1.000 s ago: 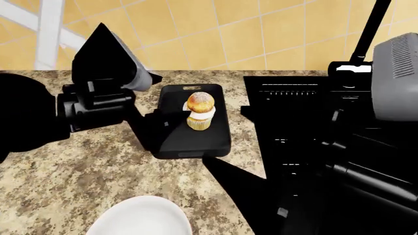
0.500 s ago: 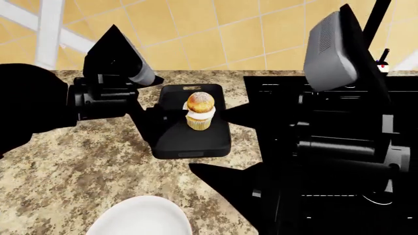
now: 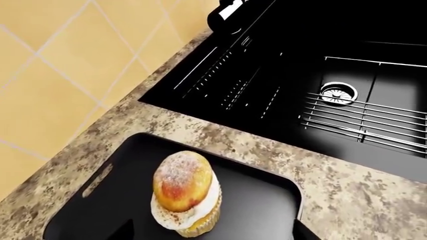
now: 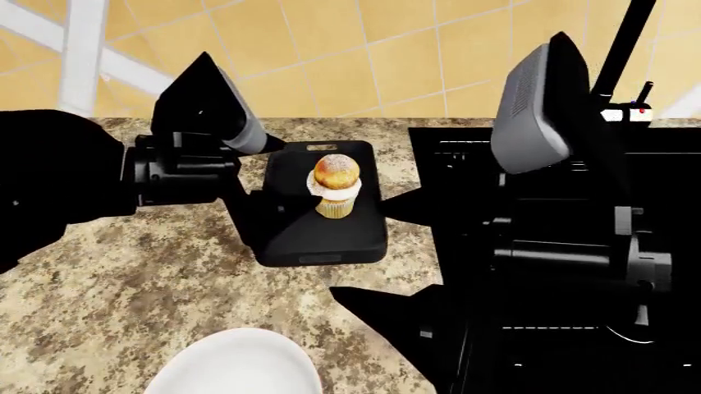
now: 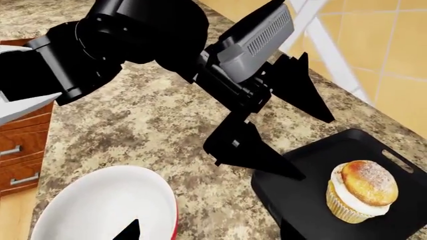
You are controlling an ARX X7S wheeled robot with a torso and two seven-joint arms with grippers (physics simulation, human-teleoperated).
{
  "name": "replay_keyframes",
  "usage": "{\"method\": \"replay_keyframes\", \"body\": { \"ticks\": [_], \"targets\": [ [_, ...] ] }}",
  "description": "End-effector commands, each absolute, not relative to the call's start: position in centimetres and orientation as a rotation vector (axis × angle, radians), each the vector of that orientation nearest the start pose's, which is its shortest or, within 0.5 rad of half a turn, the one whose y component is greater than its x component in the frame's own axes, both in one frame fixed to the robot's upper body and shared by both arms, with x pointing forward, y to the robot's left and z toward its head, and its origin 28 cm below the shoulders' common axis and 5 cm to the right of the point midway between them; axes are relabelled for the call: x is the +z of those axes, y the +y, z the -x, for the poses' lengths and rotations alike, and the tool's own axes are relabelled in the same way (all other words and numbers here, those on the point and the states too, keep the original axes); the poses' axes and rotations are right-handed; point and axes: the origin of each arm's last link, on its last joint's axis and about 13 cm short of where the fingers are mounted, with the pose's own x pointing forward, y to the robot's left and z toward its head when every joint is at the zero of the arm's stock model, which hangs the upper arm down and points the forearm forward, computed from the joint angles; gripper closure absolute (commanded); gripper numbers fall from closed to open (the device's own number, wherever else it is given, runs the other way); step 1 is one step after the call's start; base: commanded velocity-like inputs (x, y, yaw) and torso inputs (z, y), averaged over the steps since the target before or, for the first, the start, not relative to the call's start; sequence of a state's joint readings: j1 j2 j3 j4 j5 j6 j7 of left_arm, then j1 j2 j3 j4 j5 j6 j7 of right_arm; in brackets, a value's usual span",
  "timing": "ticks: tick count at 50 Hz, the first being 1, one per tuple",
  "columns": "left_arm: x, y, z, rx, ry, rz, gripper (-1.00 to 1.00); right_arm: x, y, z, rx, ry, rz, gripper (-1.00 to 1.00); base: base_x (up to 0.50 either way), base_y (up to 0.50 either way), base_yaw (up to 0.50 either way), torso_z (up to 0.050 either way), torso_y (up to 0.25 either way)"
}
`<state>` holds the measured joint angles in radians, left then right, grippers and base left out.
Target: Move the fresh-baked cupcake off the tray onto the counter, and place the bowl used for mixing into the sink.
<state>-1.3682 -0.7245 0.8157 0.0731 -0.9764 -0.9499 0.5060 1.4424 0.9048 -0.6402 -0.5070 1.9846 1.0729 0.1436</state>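
The cupcake (image 4: 336, 187) stands upright on the black tray (image 4: 318, 238) on the granite counter (image 4: 121, 287). My left gripper (image 4: 263, 189) is open at the tray's left side, and the cupcake (image 3: 183, 195) sits just ahead of its spread jaws (image 3: 213, 236), untouched. My right gripper (image 4: 359, 246) is open and empty, hovering right of the tray over the sink's edge. Its wrist view shows the white and red bowl (image 5: 107, 210) below its jaws (image 5: 210, 232), the cupcake (image 5: 360, 192) and the left gripper (image 5: 315, 147). The bowl (image 4: 235, 365) lies at the near counter edge.
The black sink (image 4: 471, 160) lies right of the tray, with its drain (image 3: 338, 92) and ribbed drainboard. A black faucet (image 4: 619, 49) rises at the back. A yellow tiled wall (image 4: 383, 57) backs the counter. Wooden drawers (image 5: 20, 150) show below the counter edge.
My right arm swung down and left, bringing its open gripper beside the tray. My left gripper edged right toward the cupcake. Cupcake, tray and bowl have not moved.
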Motion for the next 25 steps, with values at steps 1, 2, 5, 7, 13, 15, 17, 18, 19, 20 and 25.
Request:
{"method": "replay_keyframes", "body": {
  "ticks": [1, 2, 5, 7, 13, 15, 17, 18, 19, 20, 25],
  "targets": [
    [28.5, 25.8, -32.6, -1.005, 0.293, -0.387, -1.0, 31.9, -13.3, -19.2, 1.145, 0.279, 0.229, -1.0, 0.0, 0.0, 0.0, 0.0, 0.0],
    [28.4, 25.7, -32.7, -1.009, 0.294, -0.387, -1.0, 31.9, -13.3, -19.1, 1.149, 0.281, 0.234, -1.0, 0.0, 0.0, 0.0, 0.0, 0.0],
    [28.4, 25.8, -33.2, -1.0, 0.29, -0.378, -1.0, 31.7, -13.2, -19.0, 1.153, 0.286, 0.241, -1.0, 0.0, 0.0, 0.0, 0.0, 0.0],
    [28.2, 25.8, -33.5, -0.99, 0.298, -0.372, -1.0, 31.5, -13.2, -19.0, 1.154, 0.287, 0.242, -1.0, 0.0, 0.0, 0.0, 0.0, 0.0],
    [28.1, 26.4, -33.9, -0.958, 0.31, -0.344, -1.0, 31.1, -13.2, -18.7, 1.154, 0.294, 0.249, -1.0, 0.0, 0.0, 0.0, 0.0, 0.0],
    [27.9, 26.6, -34.2, -0.941, 0.316, -0.346, -1.0, 31.1, -13.3, -18.6, 1.148, 0.293, 0.248, -1.0, 0.0, 0.0, 0.0, 0.0, 0.0],
    [27.8, 26.7, -34.4, -0.926, 0.32, -0.331, -1.0, 31.1, -13.4, -18.5, 1.144, 0.289, 0.248, -1.0, 0.0, 0.0, 0.0, 0.0, 0.0],
    [27.8, 26.7, -34.5, -0.918, 0.323, -0.33, -1.0, 31.1, -13.4, -18.4, 1.145, 0.289, 0.249, -1.0, 0.0, 0.0, 0.0, 0.0, 0.0],
    [27.7, 26.7, -34.6, -0.913, 0.326, -0.327, -1.0, 31.1, -13.4, -18.3, 1.146, 0.289, 0.249, -1.0, 0.0, 0.0, 0.0, 0.0, 0.0],
    [27.5, 26.7, -34.6, -0.911, 0.33, -0.332, -1.0, 30.9, -13.4, -18.1, 1.15, 0.29, 0.256, -1.0, 0.0, 0.0, 0.0, 0.0, 0.0],
    [27.3, 26.8, -34.9, -0.889, 0.34, -0.323, -1.0, 30.9, -13.5, -18.1, 1.147, 0.286, 0.256, -1.0, 0.0, 0.0, 0.0, 0.0, 0.0]
  ]
}}
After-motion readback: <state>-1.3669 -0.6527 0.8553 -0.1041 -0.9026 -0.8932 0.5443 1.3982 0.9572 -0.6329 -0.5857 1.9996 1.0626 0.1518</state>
